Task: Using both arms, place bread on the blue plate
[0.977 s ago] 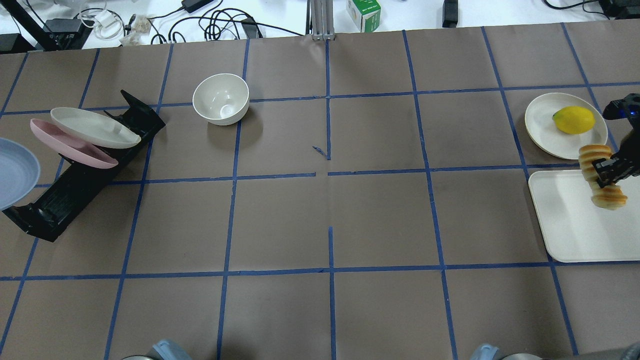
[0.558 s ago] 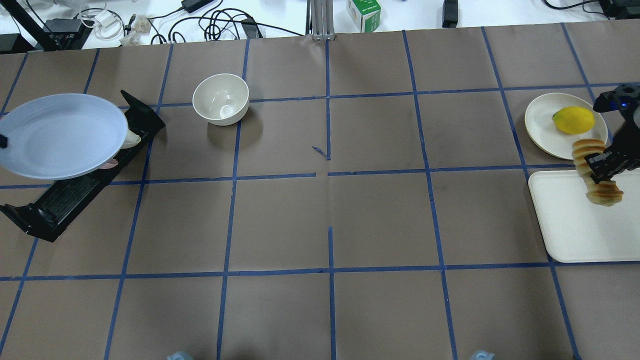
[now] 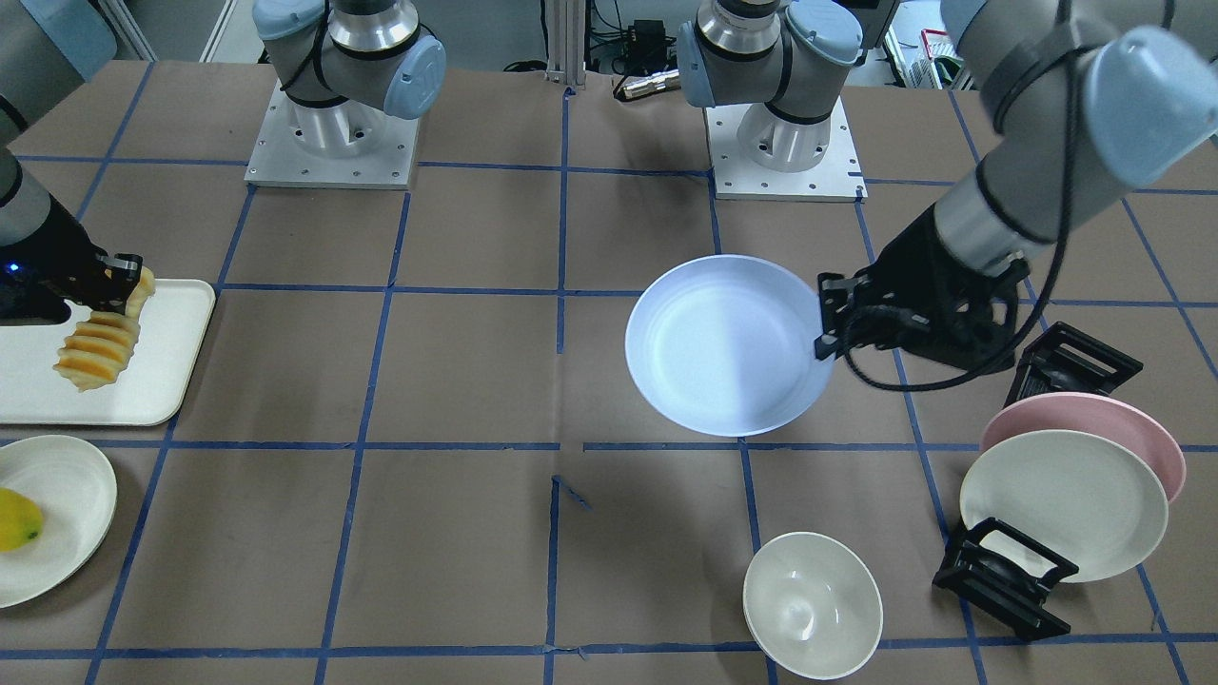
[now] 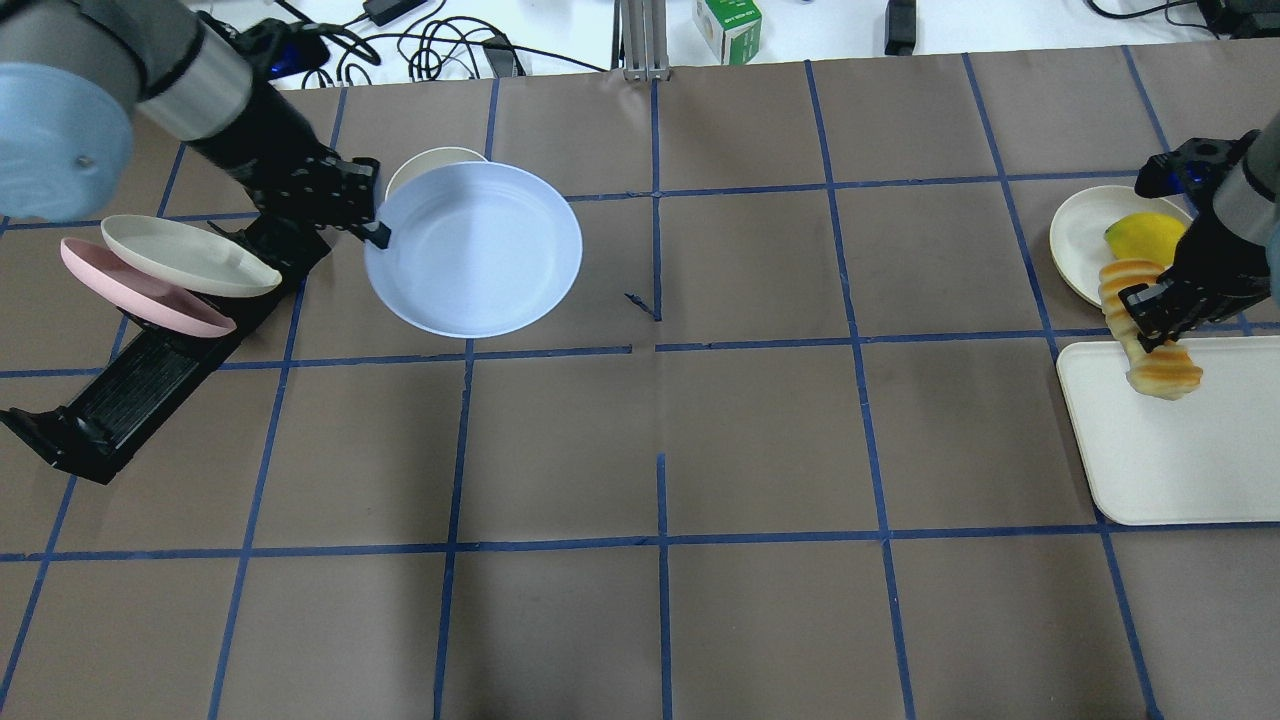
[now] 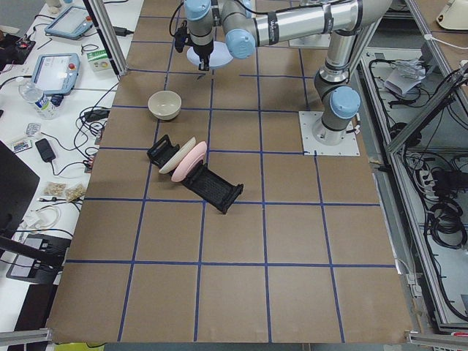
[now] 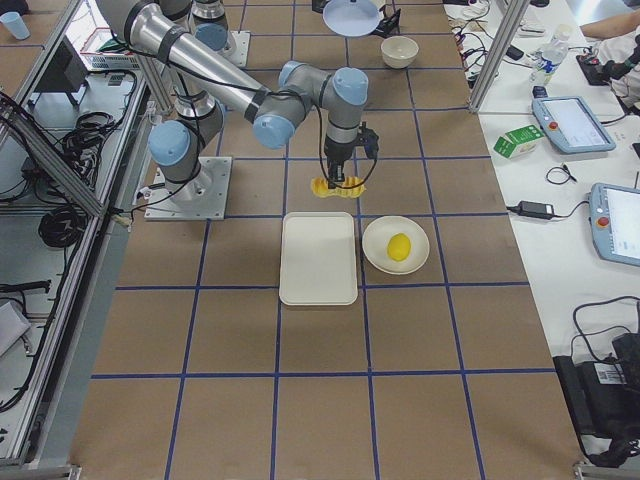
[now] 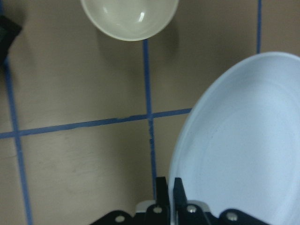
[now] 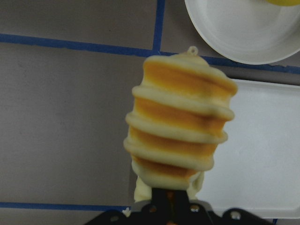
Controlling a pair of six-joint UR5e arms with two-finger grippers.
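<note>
Bright even overhead light, soft faint shadows; left wrist view dimmer and slightly blurred

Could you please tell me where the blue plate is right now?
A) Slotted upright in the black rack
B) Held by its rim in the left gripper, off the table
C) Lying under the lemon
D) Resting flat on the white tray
B: the left gripper pinches the rim of the blue plate, which hangs in the air away from the black rack.

Brown table (image 4: 760, 440), blue tape grid (image 4: 662, 541)
</note>
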